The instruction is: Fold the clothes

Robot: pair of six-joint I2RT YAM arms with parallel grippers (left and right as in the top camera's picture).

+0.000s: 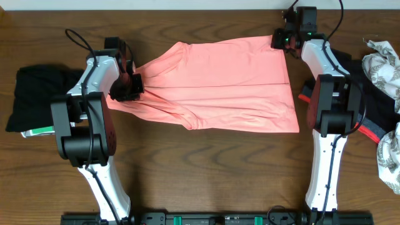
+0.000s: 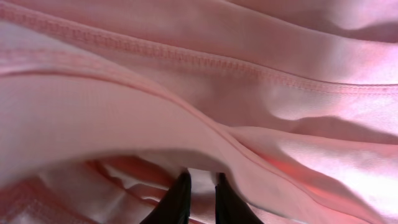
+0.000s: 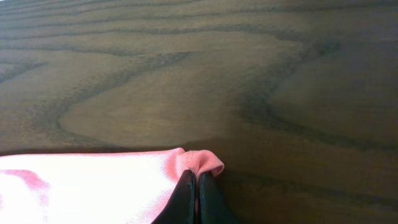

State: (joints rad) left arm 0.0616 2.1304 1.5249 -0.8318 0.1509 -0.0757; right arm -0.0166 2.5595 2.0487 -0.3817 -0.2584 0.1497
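Presently the T-shirt (image 1: 219,81) lies mid-tabletop (image 1: 200,169), bunched at its left. Left hand (image 2: 200,199) is slightly open at a fold there. Right hand (image 3: 197,199), pressed together, nips the far right corner, likely to draw the cloth taut for folding.

The T-shirt (image 1: 219,84) is plain salmon pink. The counter (image 1: 200,175) is dark brown with wavy grain. At nine o'clock there's a black garment (image 1: 37,97). At three o'clock, a white cloth (image 1: 382,65) printed with grey, and a dark cloth (image 1: 370,125) banded red.
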